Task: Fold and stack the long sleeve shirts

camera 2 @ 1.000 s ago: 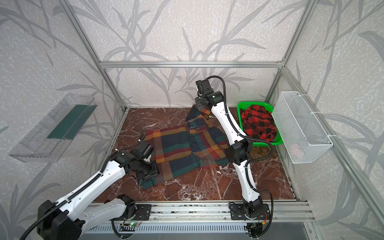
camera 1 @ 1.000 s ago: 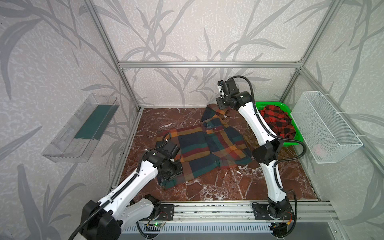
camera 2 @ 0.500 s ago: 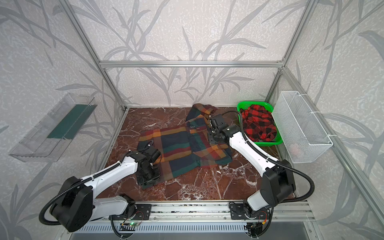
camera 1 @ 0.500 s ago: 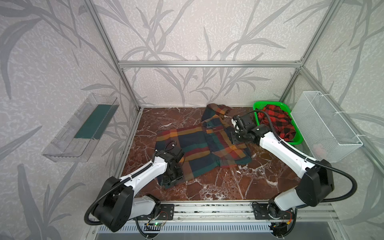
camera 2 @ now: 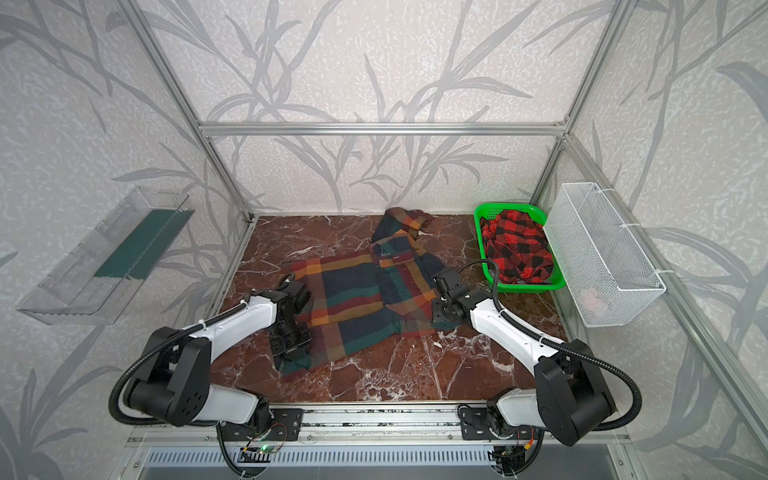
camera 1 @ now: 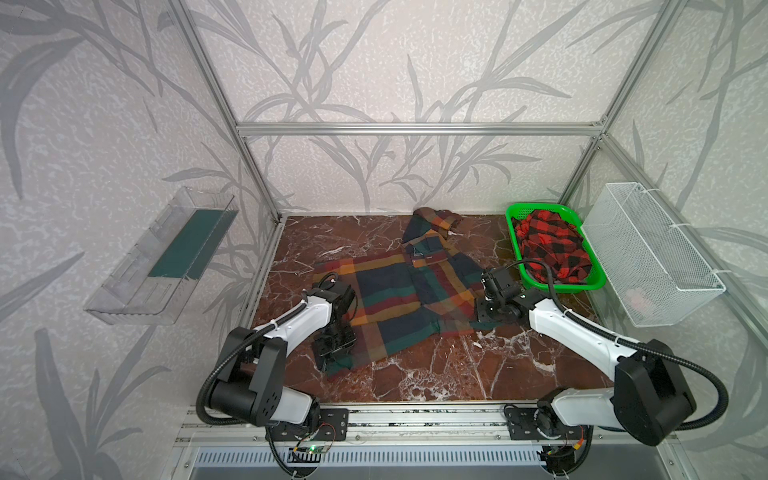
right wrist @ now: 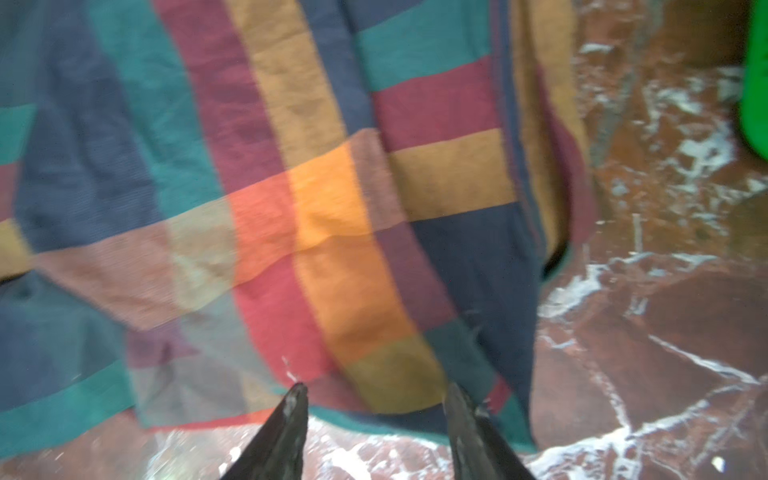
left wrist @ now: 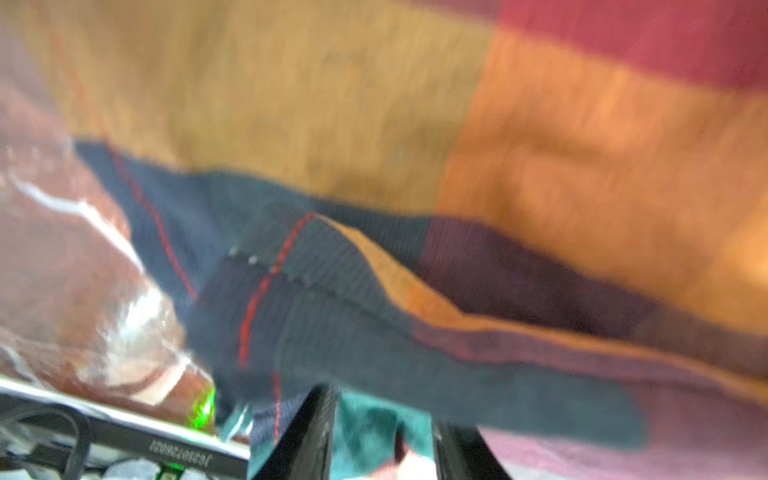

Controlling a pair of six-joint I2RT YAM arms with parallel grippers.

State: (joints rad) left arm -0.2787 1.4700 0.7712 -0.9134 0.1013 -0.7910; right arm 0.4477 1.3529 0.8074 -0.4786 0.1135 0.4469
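One long sleeve shirt, plaid in navy, orange, green and red, lies spread on the marble table, with a sleeve bunched at the back. My left gripper sits at its near left corner. In the left wrist view it is open over teal cloth of that shirt. My right gripper is low at the shirt's right hem. In the right wrist view it stands open over the hem of the shirt. The red-and-black check shirt is crumpled in the basket.
The green plastic basket stands at the back right, close behind the right arm. A white wire basket hangs on the right wall. A clear tray hangs on the left wall. Bare marble lies in front of the shirt.
My right arm has come down from the shirt's back collar to its right hem, nearer the front. The left arm has folded lower, and its gripper has stayed at the near left corner.
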